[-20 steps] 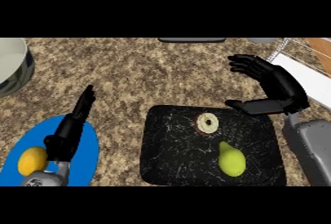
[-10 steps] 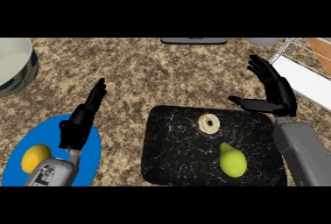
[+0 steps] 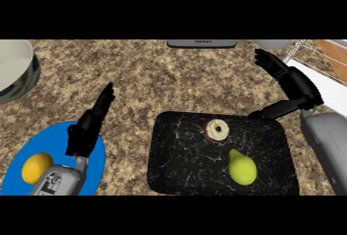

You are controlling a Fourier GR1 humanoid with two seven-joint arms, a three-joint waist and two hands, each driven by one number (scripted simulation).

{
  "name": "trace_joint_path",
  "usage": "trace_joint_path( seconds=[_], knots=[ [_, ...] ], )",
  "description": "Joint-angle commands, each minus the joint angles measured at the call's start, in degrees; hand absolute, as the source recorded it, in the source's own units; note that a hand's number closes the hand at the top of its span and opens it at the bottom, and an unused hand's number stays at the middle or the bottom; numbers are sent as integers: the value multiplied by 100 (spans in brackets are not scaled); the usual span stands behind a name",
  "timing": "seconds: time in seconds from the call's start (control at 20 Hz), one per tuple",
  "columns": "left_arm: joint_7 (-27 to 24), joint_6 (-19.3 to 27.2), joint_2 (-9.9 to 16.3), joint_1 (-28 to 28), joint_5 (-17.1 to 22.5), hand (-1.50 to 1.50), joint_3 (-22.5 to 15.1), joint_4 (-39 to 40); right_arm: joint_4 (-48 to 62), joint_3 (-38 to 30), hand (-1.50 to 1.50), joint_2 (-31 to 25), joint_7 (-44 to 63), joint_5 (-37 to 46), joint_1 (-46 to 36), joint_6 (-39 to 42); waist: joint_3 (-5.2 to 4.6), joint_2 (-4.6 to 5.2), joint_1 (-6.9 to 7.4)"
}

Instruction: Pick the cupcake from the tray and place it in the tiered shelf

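Since half a second ago, the right robot hand [image 3: 293,82] has drawn a little toward the right edge and turned more edge-on, while the left robot hand [image 3: 92,124] looks almost unmoved. The right one hangs over the speckled worktop [image 3: 169,78] just beyond the tray's far right corner, fingers straight and stretched toward the far side, thumb jutting sideways toward the tray; it holds nothing and touches nothing that can be made out. The left one shows at the lower left, fingers straight and close together, pointing away, its wrist over the flat, round blue plate [image 3: 20,156]. It too is empty.

On that plate lies a smooth yellow lemon [image 3: 36,168]. The tray [image 3: 183,160] is a black, rounded-cornered slab veined with white, like marble. The cupcake [image 3: 218,130] sits on its far half, seen from above as a small pale ring with a dark rim, well apart from both hands. Nearer on the tray lies a glossy green pear [image 3: 240,167].

White wire bars of the tiered shelf [image 3: 318,64] show at the upper right. A pale, deep bowl [image 3: 17,69] stands at the far left.
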Motion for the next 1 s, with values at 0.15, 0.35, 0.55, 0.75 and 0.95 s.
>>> trace_joint_path(
  seconds=[0.15,0.35,0.55,0.75,0.95],
  knots=[
    [156,-135,18,-176,86,0,238,136,-1207,559,-150,-480,1584,335,-302,574,-8,-36,-97],
    [293,66,-85,-110,-126,0,80,-63,-1570,1015,-150,-887,2167,661,-554,1199,-6,-44,-65],
    [67,-146,-20,33,-45,0,136,26,-2179,1377,-150,-1226,2805,1010,-747,1631,-8,-42,-76],
    [189,-77,-137,-197,-115,0,264,90,-3079,1407,-150,-942,3945,1010,-694,1677,-5,-24,-71],
    [-57,-365,-56,17,-91,0,443,121,-4003,1333,-150,-731,4428,1180,-72,1701,-2,-14,-49]
  ],
)
